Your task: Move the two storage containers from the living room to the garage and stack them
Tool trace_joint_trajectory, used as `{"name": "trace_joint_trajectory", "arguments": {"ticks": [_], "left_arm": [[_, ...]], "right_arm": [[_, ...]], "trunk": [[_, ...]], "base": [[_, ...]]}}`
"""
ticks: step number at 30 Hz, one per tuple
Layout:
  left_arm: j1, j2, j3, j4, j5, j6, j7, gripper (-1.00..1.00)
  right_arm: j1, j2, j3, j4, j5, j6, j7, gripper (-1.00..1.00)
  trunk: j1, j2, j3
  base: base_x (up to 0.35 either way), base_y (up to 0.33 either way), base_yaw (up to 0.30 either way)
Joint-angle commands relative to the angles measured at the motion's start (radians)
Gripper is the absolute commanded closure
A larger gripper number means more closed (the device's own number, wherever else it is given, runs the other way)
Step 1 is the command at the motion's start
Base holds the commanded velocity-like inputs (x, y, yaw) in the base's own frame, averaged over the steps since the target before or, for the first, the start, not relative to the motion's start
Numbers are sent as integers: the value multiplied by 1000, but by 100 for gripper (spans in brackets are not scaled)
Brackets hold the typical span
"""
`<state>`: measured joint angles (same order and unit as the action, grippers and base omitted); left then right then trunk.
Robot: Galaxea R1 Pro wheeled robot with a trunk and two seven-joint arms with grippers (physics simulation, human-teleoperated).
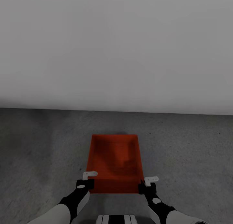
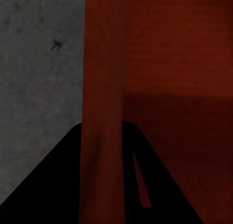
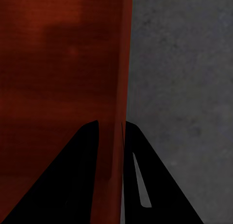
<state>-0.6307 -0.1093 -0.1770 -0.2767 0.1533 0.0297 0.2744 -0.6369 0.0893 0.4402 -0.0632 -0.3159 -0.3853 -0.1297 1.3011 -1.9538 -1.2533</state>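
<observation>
I hold one orange-red rectangular topless plastic bin (image 1: 115, 162) in front of me, over the dark grey rough concrete floor (image 1: 38, 146) of the garage. The bin is near the plain pale grey wall (image 1: 116, 49), with its long side pointing away from me. My left tool (image 1: 84, 184) is closed on the left wall of the bin at the near corner; in the left wrist view its two black fingers (image 2: 53, 185) stand on both sides of the thin red wall. My right tool (image 1: 147, 187) is closed on the right wall in the same way, one finger (image 3: 160, 185) outside and one inside. I cannot tell if the bin touches the floor.
</observation>
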Motion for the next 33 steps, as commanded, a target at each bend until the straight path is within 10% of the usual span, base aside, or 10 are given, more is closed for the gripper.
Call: {"name": "trace_joint_trajectory", "arguments": {"ticks": [1,33], "left_arm": [[-1,10,74,-5,-3,4,11,100],[-1,10,74,-6,-3,4,11,100]], "right_arm": [[0,0,-9,9,-2,-1,-1,100],[0,0,-9,9,-2,-1,-1,100]], "trunk": [[0,0,0],[23,-42,-19]], "base": [[0,0,0],[0,0,0]]}}
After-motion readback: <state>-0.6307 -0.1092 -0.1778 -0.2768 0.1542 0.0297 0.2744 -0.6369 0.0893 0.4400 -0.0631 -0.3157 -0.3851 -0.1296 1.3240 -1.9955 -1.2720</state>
